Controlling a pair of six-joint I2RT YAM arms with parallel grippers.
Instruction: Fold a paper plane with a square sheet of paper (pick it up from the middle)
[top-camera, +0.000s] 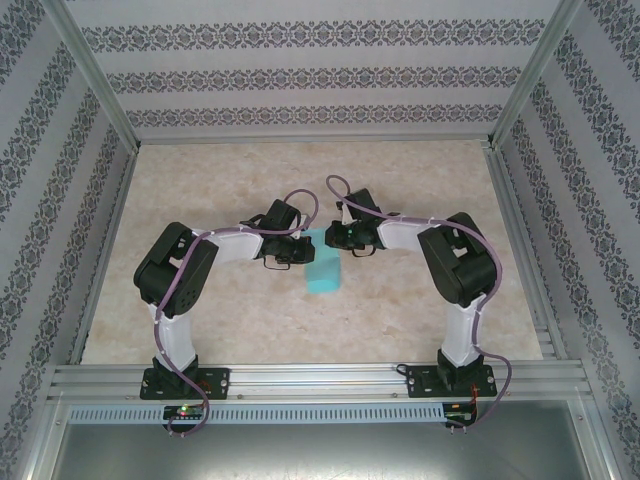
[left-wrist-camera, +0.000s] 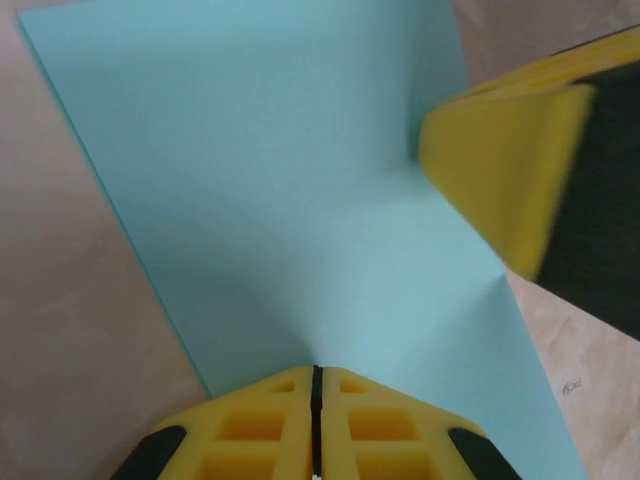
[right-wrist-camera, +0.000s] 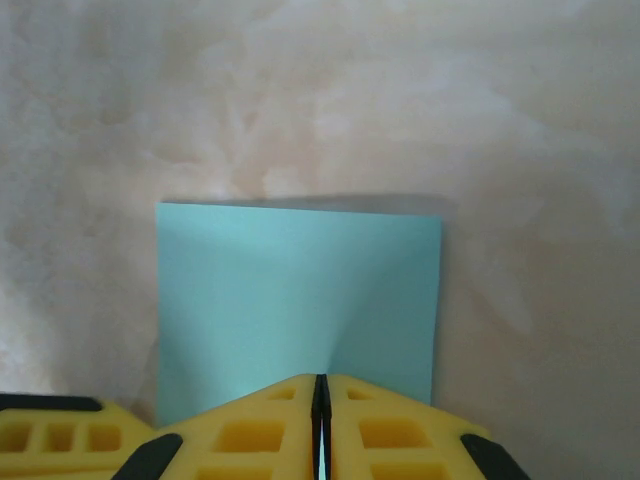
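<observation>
Fingers (left-wrist-camera: 255, 425) on the left gripper (left-wrist-camera: 316, 372) are pressed tight together, only a thin dark line between the yellow pads, and they pinch the edge of the square sheet of paper (left-wrist-camera: 290, 200). From above, that left gripper (top-camera: 289, 251) sits just left of the middle of the pale marbled table (top-camera: 200, 320), reaching in from its bent arm.

Between the two grippers lies the teal sheet (top-camera: 325, 272); its near part rests on the table, and its far end runs up to the jaws. From the left wrist it looks buckled rather than flat, with a soft crease running across it to a yellow finger (left-wrist-camera: 500, 170) of the other arm, which touches the paper at the right.

Over on the right, the right gripper (top-camera: 336, 238) faces the left one. Its pads (right-wrist-camera: 250, 435) are likewise shut, the right gripper (right-wrist-camera: 320, 380) nipping the sheet (right-wrist-camera: 300, 290), which spreads out ahead of the fingertips with a shadow along its far edge.
</observation>
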